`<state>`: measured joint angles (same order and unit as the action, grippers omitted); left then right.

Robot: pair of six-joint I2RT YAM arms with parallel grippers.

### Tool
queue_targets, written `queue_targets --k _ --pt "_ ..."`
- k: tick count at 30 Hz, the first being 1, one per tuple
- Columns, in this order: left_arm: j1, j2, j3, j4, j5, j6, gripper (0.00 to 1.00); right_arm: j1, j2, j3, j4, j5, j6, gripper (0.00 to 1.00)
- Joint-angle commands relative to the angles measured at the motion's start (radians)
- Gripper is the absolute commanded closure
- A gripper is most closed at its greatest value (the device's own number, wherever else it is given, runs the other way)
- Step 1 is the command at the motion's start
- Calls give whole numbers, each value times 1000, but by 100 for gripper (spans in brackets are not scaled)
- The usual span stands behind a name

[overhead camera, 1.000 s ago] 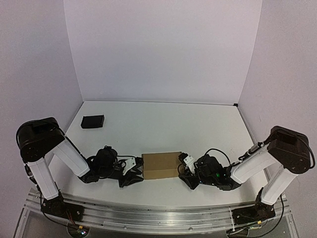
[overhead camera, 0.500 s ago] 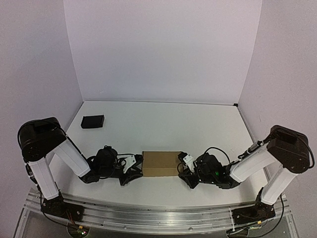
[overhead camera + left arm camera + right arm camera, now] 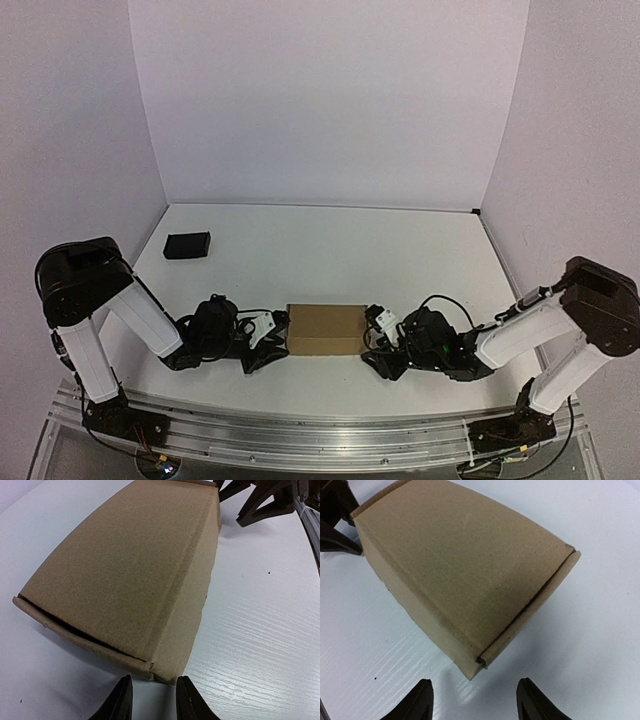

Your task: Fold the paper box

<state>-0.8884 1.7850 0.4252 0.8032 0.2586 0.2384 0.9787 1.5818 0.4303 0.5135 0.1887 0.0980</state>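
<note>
Top external: paper box [image 3: 326,330] flat, long axis L-R.

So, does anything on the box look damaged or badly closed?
Only slightly: the paper box shows a dark gap under its top panel at both ends, and the corner nearest the left pincer looks a little crushed.
</note>
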Motion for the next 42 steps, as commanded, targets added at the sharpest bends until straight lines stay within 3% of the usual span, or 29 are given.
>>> queue_targets --k 1,4,8,14,18,21,25,29,31,34,38,42 --pt "0 -46 9 4 -86 -13 69 -2 -151 -43 -114 36 20 36" --pt "8 -61 9 1 -96 -26 68 -13 -249 -63 -222 56 47 25" --pt "8 -72 6 8 -85 -18 66 -59 -390 -96 -367 196 134 20" --pt "8 -120 -14 -70 78 69 54 -210 -530 -82 -516 260 213 13" --pt "8 -228 -61 -108 -19 -17 45 -390 -526 -8 -589 211 202 11" --pt "29 -316 -38 -188 -174 -143 36 -531 -539 26 -590 184 167 11" --pt "160 -427 18 -323 -338 -357 31 -744 -574 29 -515 44 152 10" --pt "208 -524 29 -412 -499 -440 17 -906 -551 21 -424 -85 124 10" --pt "235 -559 48 -468 -520 -420 14 -930 -518 21 -403 -84 101 10" --pt "256 -603 45 -494 -700 -366 1 -941 -489 -4 -339 -94 67 10" --pt "277 -666 -64 -366 -835 -192 1 -941 -493 -79 -189 -76 82 10" --pt "298 -692 -131 -432 -824 -267 5 -942 -470 -151 -73 -13 113 9"
